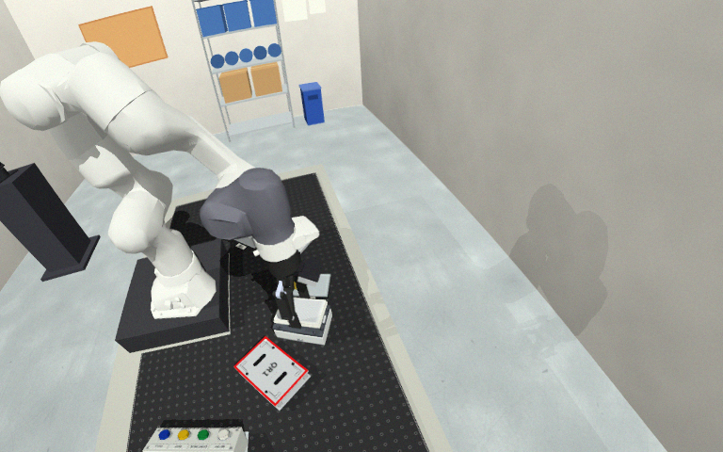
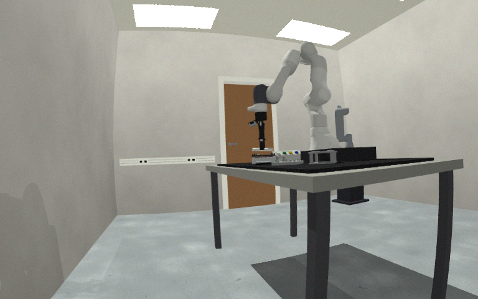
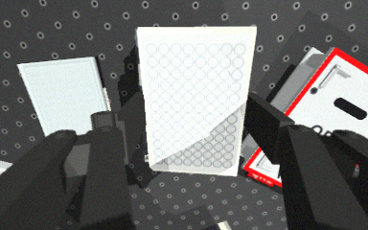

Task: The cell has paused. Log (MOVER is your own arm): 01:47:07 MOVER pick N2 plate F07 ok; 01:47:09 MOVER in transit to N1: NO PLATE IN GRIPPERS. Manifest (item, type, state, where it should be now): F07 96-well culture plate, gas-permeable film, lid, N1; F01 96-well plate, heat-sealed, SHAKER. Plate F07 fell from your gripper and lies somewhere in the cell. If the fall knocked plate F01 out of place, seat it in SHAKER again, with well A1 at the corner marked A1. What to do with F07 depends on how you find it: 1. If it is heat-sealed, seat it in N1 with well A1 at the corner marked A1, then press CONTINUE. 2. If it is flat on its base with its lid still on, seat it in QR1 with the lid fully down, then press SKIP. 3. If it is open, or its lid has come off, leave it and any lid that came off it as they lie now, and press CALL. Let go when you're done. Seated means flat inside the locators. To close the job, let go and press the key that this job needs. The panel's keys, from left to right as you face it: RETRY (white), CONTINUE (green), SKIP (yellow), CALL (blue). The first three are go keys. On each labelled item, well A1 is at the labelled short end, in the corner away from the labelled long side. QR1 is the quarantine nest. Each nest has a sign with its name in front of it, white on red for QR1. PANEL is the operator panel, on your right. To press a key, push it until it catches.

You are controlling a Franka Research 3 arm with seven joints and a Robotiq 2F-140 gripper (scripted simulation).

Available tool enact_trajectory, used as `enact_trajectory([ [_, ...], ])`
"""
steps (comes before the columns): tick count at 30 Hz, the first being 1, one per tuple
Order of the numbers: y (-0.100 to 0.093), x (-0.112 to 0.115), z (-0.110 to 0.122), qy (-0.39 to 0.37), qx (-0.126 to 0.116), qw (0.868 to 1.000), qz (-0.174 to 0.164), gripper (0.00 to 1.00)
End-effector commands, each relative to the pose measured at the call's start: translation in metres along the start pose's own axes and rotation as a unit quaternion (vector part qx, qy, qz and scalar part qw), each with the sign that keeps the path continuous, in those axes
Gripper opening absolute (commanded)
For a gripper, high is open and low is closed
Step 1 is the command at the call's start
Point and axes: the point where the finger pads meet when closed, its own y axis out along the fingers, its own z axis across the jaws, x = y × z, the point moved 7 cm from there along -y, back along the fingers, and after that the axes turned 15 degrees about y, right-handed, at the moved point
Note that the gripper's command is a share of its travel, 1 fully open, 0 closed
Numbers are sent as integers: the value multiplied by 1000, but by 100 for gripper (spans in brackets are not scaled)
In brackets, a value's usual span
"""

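My gripper point(image 1: 296, 309) point(image 2: 261, 147) point(image 3: 195, 106) is shut on a white 96-well plate point(image 1: 312, 312) point(image 2: 256, 149) point(image 3: 192, 72), one finger on each long side. Round wells show through its top, and a slanting shade edge crosses it. No label is readable, so I cannot tell which plate it is. It is level, a little above a white and dark base unit point(image 1: 301, 336) point(image 2: 262, 161). The QR1 nest point(image 1: 277, 354) point(image 3: 352, 88) has a red border and holds no plate. The panel point(image 1: 194, 445) shows blue point(image 1: 164, 434), yellow point(image 1: 183, 434), green point(image 1: 202, 434) and white point(image 1: 223, 434) keys.
A pale flat rectangular item point(image 3: 67, 96) lies left of the held plate in the wrist view; I cannot tell what it is. A light grey piece point(image 1: 321, 284) stands behind the base unit. A grey open-framed stand point(image 2: 332, 157) is near the arm's black plinth point(image 1: 175, 332).
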Motion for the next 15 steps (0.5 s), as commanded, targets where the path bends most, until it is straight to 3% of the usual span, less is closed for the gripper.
enact_trajectory([
  [1, -2, 0, 0, 2, 1, 1000, 0, 10],
  [15, -3, 0, 0, 2, 1, 1000, 0, 10],
])
